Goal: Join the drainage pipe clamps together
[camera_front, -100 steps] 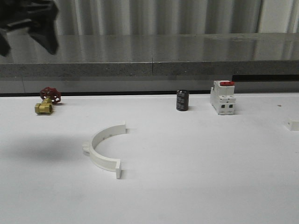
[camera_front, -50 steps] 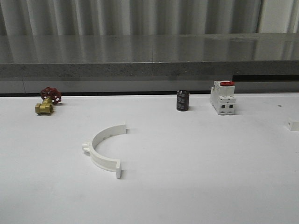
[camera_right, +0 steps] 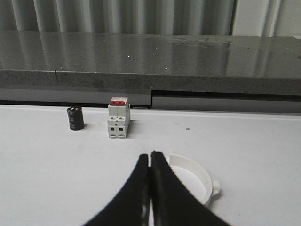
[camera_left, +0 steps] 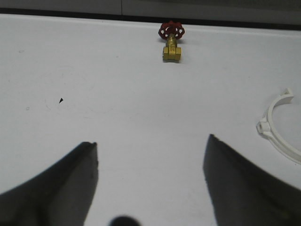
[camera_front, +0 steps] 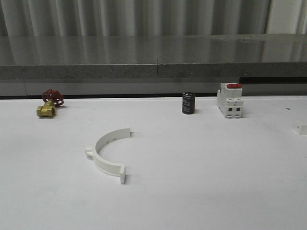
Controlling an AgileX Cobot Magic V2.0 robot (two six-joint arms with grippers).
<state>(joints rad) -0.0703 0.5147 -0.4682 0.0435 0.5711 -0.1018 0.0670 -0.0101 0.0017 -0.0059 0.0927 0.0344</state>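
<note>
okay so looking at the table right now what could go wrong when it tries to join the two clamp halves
The two clamp halves lie far apart: one mid-table, the other just beyond the shut right gripper, so aligning the end tabs may be fiddly. The open left gripper has the brass valve ahead, a possible snag.

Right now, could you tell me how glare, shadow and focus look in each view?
Front view: soft reflections on the grey ledge; the clamp half casts faint shadow. Left wrist view: the left gripper is dark and blurred. Right wrist view: specular specks on the ledge, the right gripper silhouetted.
</note>
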